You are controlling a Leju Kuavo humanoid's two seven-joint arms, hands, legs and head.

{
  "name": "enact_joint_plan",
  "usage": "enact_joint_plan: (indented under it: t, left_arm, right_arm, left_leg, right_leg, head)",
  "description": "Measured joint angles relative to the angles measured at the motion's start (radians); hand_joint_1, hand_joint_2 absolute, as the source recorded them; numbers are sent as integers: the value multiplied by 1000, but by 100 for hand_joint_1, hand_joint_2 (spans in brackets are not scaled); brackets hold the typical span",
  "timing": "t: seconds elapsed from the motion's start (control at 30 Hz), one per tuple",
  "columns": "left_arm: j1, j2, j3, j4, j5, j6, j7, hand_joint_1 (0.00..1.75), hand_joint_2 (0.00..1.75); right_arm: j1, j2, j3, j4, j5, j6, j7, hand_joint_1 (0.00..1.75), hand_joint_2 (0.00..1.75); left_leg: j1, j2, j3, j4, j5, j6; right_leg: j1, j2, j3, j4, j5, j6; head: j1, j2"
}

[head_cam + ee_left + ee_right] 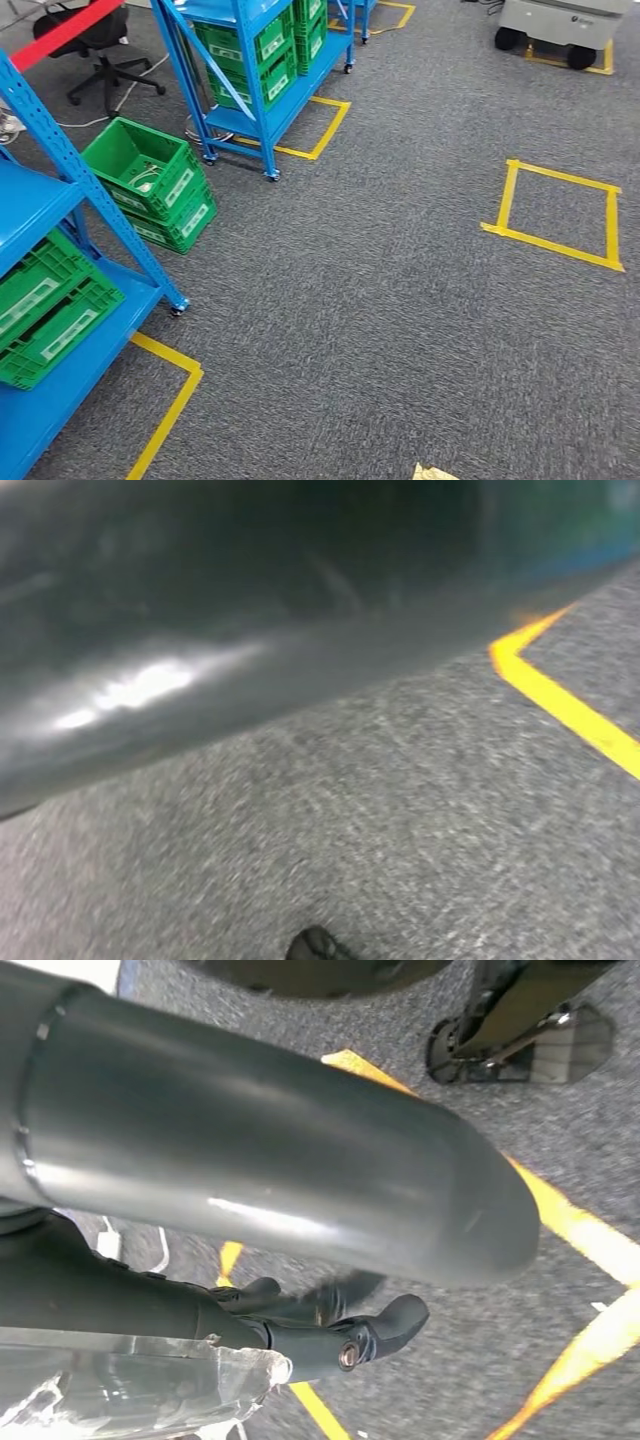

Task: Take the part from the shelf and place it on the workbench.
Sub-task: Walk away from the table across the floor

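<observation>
Right hand hangs low over the grey carpet, with its dark fingers stretched out long and not curled into a fist. Right against those fingers, on the side away from the thick grey thumb, lies a crinkly clear bag. The part is most likely inside that bag, but the shiny folds hide it. The bag touches the fingers, yet I cannot tell if the hand really has hold of it or if it just rests there. Left hand is a dark, blurry tip over the carpet, so I cannot tell if it is spread or clenched. Yellow tape runs on the floor just past the right hand's fingertips. Far ahead of both hands and off to the left side stand blue shelves with green crates. The bag is not on a workbench yet, so I think this is the carrying step. The bag looks thin, soft and slippery, and it should be light. It can bend and slide out of a loose hold. A good place to hold it is where the part sits, with fingers on one side and the thumb on the other, not at the floppy edge.
</observation>
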Motion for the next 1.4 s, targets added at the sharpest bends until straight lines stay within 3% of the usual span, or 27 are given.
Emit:
enact_joint_plan:
  t: [0.03,0.1,0.13,0.17,0.2,0.27,0.33,0.4,0.43,0.5,0.57,0.6,0.63,0.67,0.73,0.8,0.87,0.93,1.0,1.07,1.13,1.17,1.2,1.23,1.3,1.37,1.4]
  left_arm:
    - [-2,1,-1,4,-3,-3,-2,0,0]
    - [-6,5,-2,11,-8,-8,-4,0,0]
    - [-6,7,-3,14,-8,-9,-4,0,0]
    - [-5,10,-3,16,-8,-9,-4,0,0]
    - [-4,14,-3,18,-7,-9,-4,0,0]
    - [-5,22,-3,22,-6,-9,-4,0,0]
    - [-11,28,-3,26,-4,-7,-6,0,0]
    - [-11,33,-2,29,0,-6,-14,0,0]
    - [-9,35,-2,29,0,-6,-19,0,0]
    - [-7,41,-2,31,-5,-7,-27,0,0]
    - [-11,49,-2,32,-12,-8,-29,0,0]
    - [-13,54,-2,33,-15,-8,-29,0,0]
    - [-14,57,-2,34,-17,-8,-29,0,0]
    - [-14,59,-2,36,-19,-8,-29,0,0]
    - [-14,62,-2,41,-23,-8,-29,0,0]
    - [-16,66,-2,46,-25,-6,-29,0,0]
    - [-16,71,-3,50,-27,-4,-29,0,0]
    - [-11,75,-3,54,-28,-3,-29,0,0]
    - [-9,76,-3,58,-28,-3,-28,0,0]
    - [-14,78,-3,62,-28,-2,-28,0,0]
    - [-17,79,-3,64,-28,-2,-27,0,0]
    - [-16,79,-3,66,-29,-2,-27,0,0]
    - [-15,79,-3,68,-29,-2,-27,0,0]
    - [-14,79,-3,69,-29,-1,-26,0,0]
    - [-17,80,-3,70,-28,-1,-25,0,0]
    - [-20,80,-3,72,-26,0,-25,0,0]
    - [-19,80,-3,74,-25,0,-25,0,0]
  right_arm:
    - [-1,1,0,4,1,-4,0,0,0]
    - [-3,2,0,11,3,-14,0,0,0]
    - [-4,3,0,14,4,-19,0,0,0]
    - [-6,4,0,16,4,-24,0,0,0]
    - [-8,6,0,19,5,-28,0,0,0]
    - [-13,10,0,23,7,-35,-1,0,0]
    - [-16,13,0,27,11,-42,-2,0,0]
    - [-20,14,0,32,16,-48,-4,0,0]
    - [-23,14,0,33,17,-50,-4,0,0]
    - [-26,15,1,37,20,-54,-5,0,0]
    - [-26,16,2,41,25,-54,-2,0,0]
    - [-26,16,2,42,28,-53,1,0,0]
    - [-27,16,2,43,30,-52,5,0,0]
    - [-28,16,2,44,32,-51,8,0,0]
    - [-31,16,3,45,33,-51,11,0,0]
    - [-34,16,3,47,33,-51,12,0,0]
    - [-38,16,4,50,33,-51,13,0,0]
    - [-40,16,5,51,34,-51,13,0,0]
    - [-41,17,6,52,34,-51,13,0,0]
    - [-39,17,6,52,34,-52,12,0,0]
    - [-37,17,6,53,34,-52,12,0,0]
    - [-38,17,6,53,34,-52,12,0,0]
    - [-39,17,6,53,34,-52,12,0,0]
    - [-40,17,6,53,34,-53,12,0,0]
    - [-41,17,7,53,35,-53,10,0,0]
    - [-42,17,7,53,35,-54,7,0,0]
    - [-43,17,7,53,35,-54,6,0,0]
  left_leg:
    - [-2,39,-26,57,-32,-3]
    - [-3,76,-86,187,-89,-8]
    - [-2,81,-100,221,-94,-9]
    - [-2,84,-95,218,-82,-9]
    - [-2,89,-71,175,-54,-8]
    - [-7,130,8,34,5,-4]
    - [-13,163,54,-54,25,6]
    - [-15,149,55,-65,22,17]
    - [-13,138,55,-67,23,22]
    - [-6,118,56,-70,28,34]
    - [-2,95,55,-70,32,41]
    - [-1,82,54,-70,32,42]
    - [-1,68,53,-70,33,43]
    - [-1,54,54,-70,33,42]
    - [2,23,55,-69,34,38]
    - [3,-5,52,-65,35,28]
    - [5,-27,43,-63,39,14]
    - [8,-40,35,-65,45,1]
    - [6,0,16,-32,21,-8]
    - [3,60,-37,82,-43,-13]
    - [4,80,-92,205,-91,-15]
    - [4,83,-98,224,-90,-15]
    - [3,86,-83,200,-69,-14]
    - [2,95,-51,142,-36,-11]
    - [-4,140,25,2,15,-2]
    - [-12,164,57,-63,27,9]
    - [-13,153,55,-67,27,15]
  right_leg:
    - [2,-17,1,-1,1,-4]
    - [7,-54,1,-2,-1,-9]
    - [8,-71,1,-2,-2,-11]
    - [9,-86,1,-2,-3,-11]
    - [9,-99,3,-2,-3,-11]
    - [12,-122,6,-1,-7,-6]
    - [18,-143,5,0,-14,3]
    - [21,-164,9,-2,-18,11]
    - [20,-162,13,1,-23,17]
    - [17,-119,-3,52,-58,28]
    - [13,-65,-64,184,-124,35]
    - [11,-54,-98,251,-149,37]
    - [11,-50,-123,293,-157,38]
    - [10,-49,-129,295,-143,38]
    - [7,-31,-88,187,-67,38]
    - [0,19,-33,57,-12,36]
    - [-2,43,-14,14,-6,27]
    - [0,20,-11,13,-1,11]
    - [0,-5,-10,8,5,-4]
    - [3,-35,-11,5,6,-13]
    - [7,-67,-13,5,5,-16]
    - [8,-82,-13,5,4,-17]
    - [9,-95,-12,5,3,-17]
    - [9,-107,-10,5,2,-17]
    - [13,-129,-6,7,-3,-11]
    - [18,-149,-2,6,-8,-2]
    - [20,-159,1,5,-9,3]
  head:
    - [-3,0]
    - [-5,0]
    - [-5,0]
    - [-6,0]
    - [-6,0]
    - [-6,0]
    - [-6,0]
    - [-6,0]
    - [-6,0]
    - [-1,0]
    - [6,0]
    - [8,0]
    - [8,0]
    - [9,0]
    - [9,0]
    - [9,0]
    - [9,0]
    - [9,0]
    - [3,0]
    - [-3,0]
    - [-4,0]
    - [-4,0]
    - [-4,0]
    - [-4,0]
    - [-4,0]
    - [-4,0]
    - [-4,0]
